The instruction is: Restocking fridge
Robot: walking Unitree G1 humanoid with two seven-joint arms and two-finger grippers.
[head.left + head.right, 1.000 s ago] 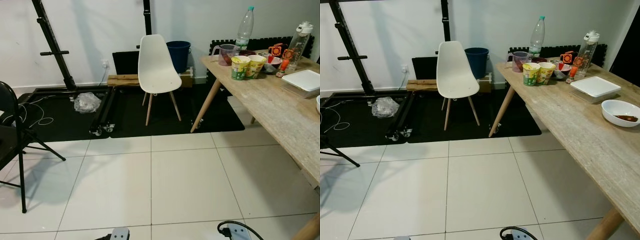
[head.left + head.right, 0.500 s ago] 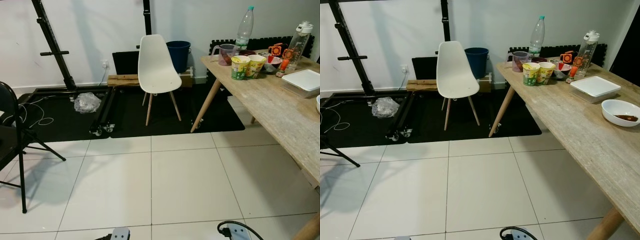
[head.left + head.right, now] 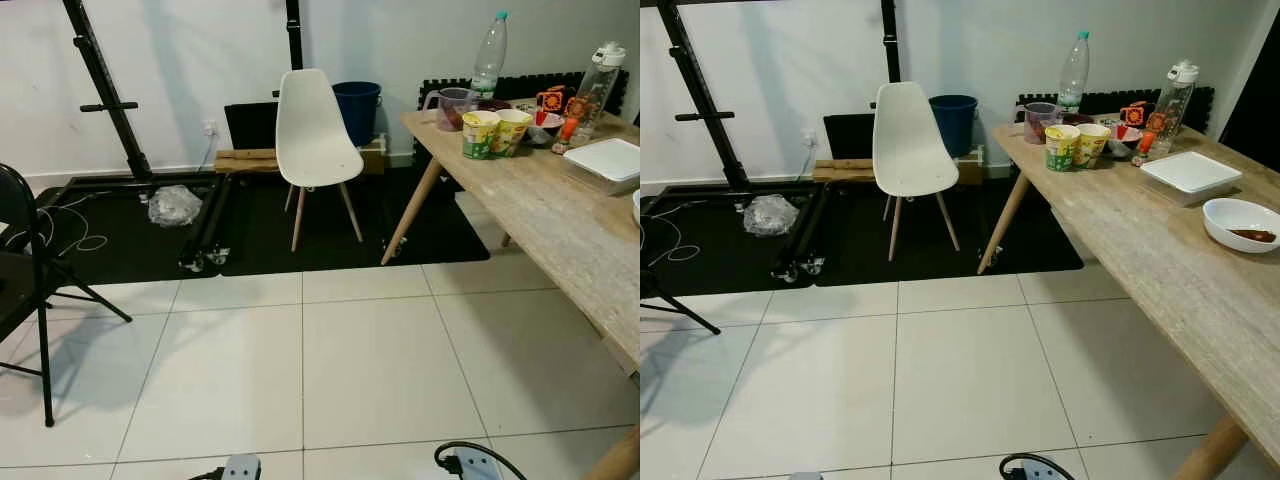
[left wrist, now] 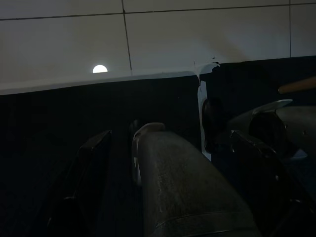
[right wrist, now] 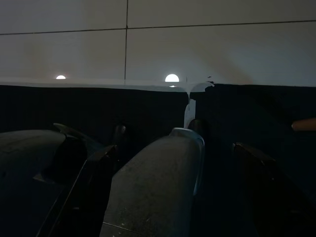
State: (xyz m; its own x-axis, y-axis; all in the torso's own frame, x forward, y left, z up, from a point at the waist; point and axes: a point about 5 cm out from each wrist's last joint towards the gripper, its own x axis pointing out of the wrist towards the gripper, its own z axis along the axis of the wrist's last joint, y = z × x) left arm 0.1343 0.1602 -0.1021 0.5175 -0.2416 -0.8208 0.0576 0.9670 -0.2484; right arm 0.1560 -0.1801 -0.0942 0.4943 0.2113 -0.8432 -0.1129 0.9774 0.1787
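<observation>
Both end effectors, left (image 4: 170, 192) and right (image 5: 168, 192), hanging idle, fingers apart, empty. Counter (image 3: 1160, 260) cut off at rt; cups (image 3: 1075, 146) w/ labels unreadable.

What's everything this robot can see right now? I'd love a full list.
Wooden table: one, light wood, along the right.
Cup noodles: two, green-yellow, far end of the table.
Plastic bottle: one, clear, at the table's far end.
Sports bottle: one, clear with white lid, by the wall.
Measuring jug: one, clear, beside the cups.
Lidded container: one, white, mid-table.
Bowl: one, white, near the container.
Chair: one, white, on the black mat.
Bucket: one, blue, behind the chair.
Folding chair: one, black, far left.
Left hand: dark, hanging over the floor.
Right hand: dark, likewise idle.
</observation>
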